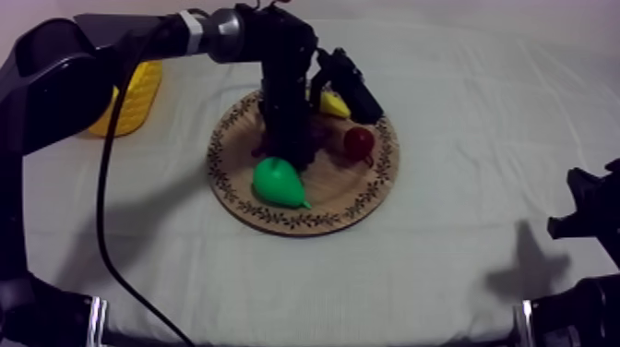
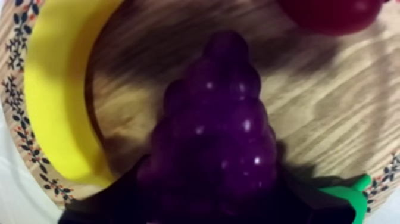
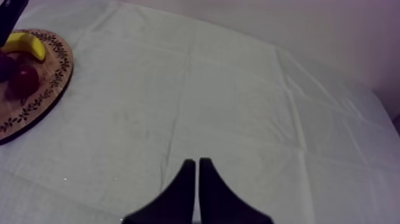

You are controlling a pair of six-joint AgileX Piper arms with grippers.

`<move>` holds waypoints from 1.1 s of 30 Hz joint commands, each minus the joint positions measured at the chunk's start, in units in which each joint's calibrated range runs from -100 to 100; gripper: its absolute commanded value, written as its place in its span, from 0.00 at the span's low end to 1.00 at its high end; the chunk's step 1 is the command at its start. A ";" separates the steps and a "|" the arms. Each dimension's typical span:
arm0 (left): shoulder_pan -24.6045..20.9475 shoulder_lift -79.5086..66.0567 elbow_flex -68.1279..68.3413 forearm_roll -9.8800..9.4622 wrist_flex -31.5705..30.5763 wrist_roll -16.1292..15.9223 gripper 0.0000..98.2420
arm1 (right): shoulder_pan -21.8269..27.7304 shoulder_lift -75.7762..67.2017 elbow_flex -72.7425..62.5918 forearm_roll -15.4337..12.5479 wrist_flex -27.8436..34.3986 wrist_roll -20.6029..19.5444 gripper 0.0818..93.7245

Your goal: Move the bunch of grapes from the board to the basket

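The purple bunch of grapes (image 2: 214,137) lies on the round wooden board (image 1: 369,198), close under my left wrist camera. My left gripper (image 1: 291,146) is down over the board's middle, right at the grapes, and the arm hides most of the bunch in the top view. The yellow basket (image 1: 138,97) stands at the far left, behind the left arm. Low at the right edge of the table, my right gripper (image 3: 196,164) is shut on nothing over bare cloth.
A banana (image 2: 53,101), a small red fruit (image 1: 359,140) and a green pear (image 1: 277,182) lie on the board around the grapes. The left arm crosses above the basket's side of the table.
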 commanded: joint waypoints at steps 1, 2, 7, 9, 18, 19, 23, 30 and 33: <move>0.01 -0.72 -0.01 -0.24 0.08 0.01 0.37 | -0.01 0.00 -0.04 0.00 0.00 0.10 0.00; 0.04 -1.14 0.03 -0.22 0.08 0.01 0.37 | -0.01 0.00 -0.04 0.00 0.00 0.10 0.00; 0.21 -3.90 0.64 -0.17 0.08 0.15 0.37 | -0.01 0.00 -0.04 0.00 0.00 0.10 0.00; 0.26 -5.22 1.02 -0.13 0.08 0.19 0.37 | -0.01 0.00 -0.04 0.00 0.00 0.10 0.00; 1.38 -12.39 3.52 -0.07 0.12 1.26 0.37 | -0.01 0.00 -0.04 0.00 0.00 0.10 0.00; 1.59 -13.34 3.78 -0.06 0.18 1.47 0.37 | -0.01 0.00 -0.04 0.00 0.00 0.10 0.00; 2.31 -17.20 4.59 0.17 0.83 2.45 0.37 | -0.01 0.00 -0.04 0.00 0.00 0.10 0.00; 3.00 -23.13 4.91 0.78 2.85 4.60 0.38 | -0.01 0.00 -0.04 0.00 0.00 0.10 0.00; 3.28 -24.91 4.85 0.92 3.32 5.53 0.38 | -0.01 0.00 -0.04 0.00 0.00 0.10 0.00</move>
